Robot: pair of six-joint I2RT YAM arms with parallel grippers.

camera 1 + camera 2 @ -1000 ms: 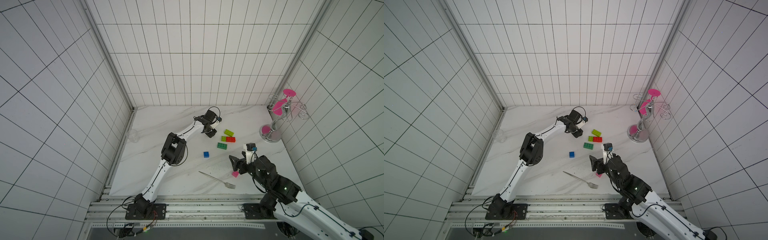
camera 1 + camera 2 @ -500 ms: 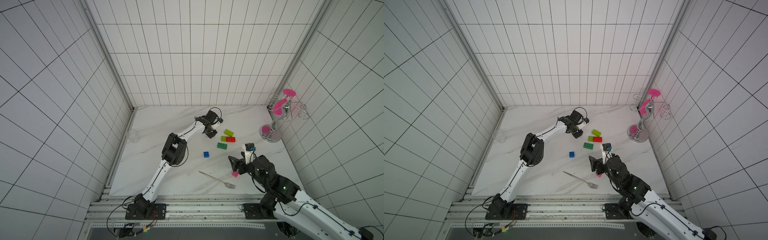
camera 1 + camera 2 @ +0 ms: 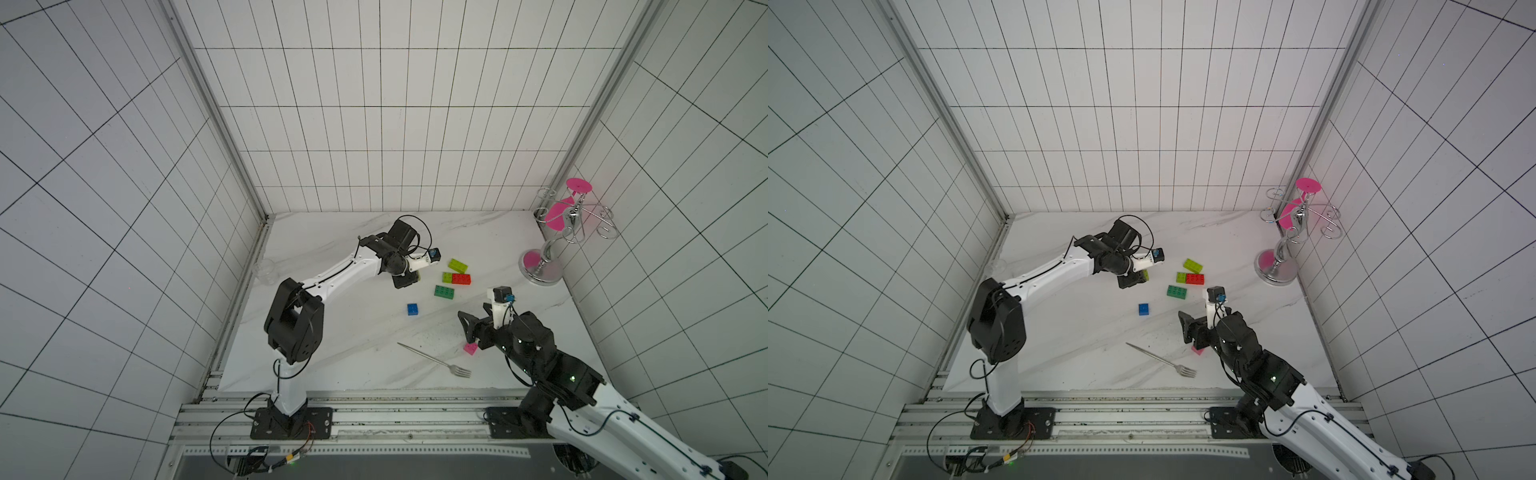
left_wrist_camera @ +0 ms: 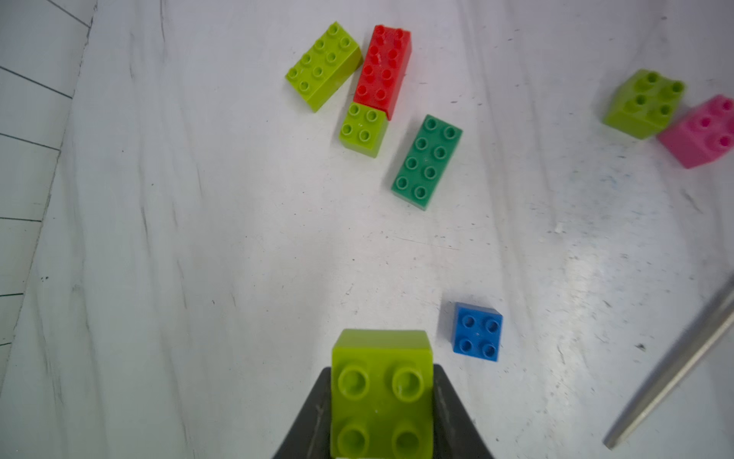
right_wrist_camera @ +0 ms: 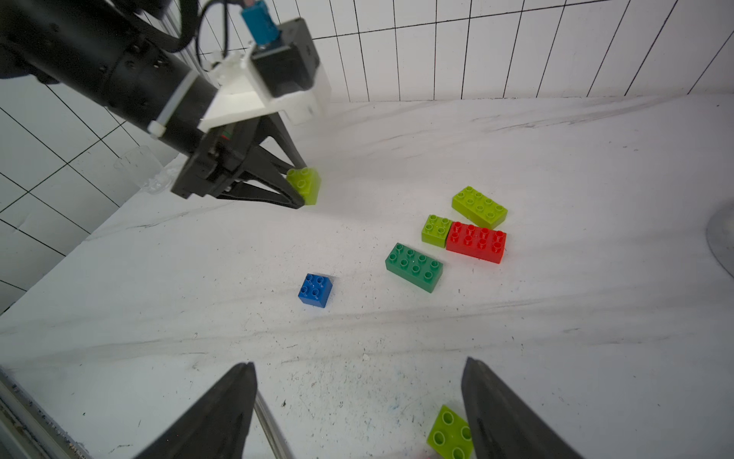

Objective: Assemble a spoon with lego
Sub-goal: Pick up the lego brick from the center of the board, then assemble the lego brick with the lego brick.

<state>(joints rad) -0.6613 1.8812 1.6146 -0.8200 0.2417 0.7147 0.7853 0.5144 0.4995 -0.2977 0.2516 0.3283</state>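
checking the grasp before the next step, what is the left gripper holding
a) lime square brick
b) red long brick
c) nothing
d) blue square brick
a: the left gripper is shut on a lime square brick, while the blue square brick and red long brick lie on the table.

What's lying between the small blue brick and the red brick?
The dark green brick, seen in both top views, between the blue brick and the red brick.

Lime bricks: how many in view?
4: one in the left gripper; a long lime brick beside the red brick; a small one at red's end; another against the pink brick. More may be hidden.
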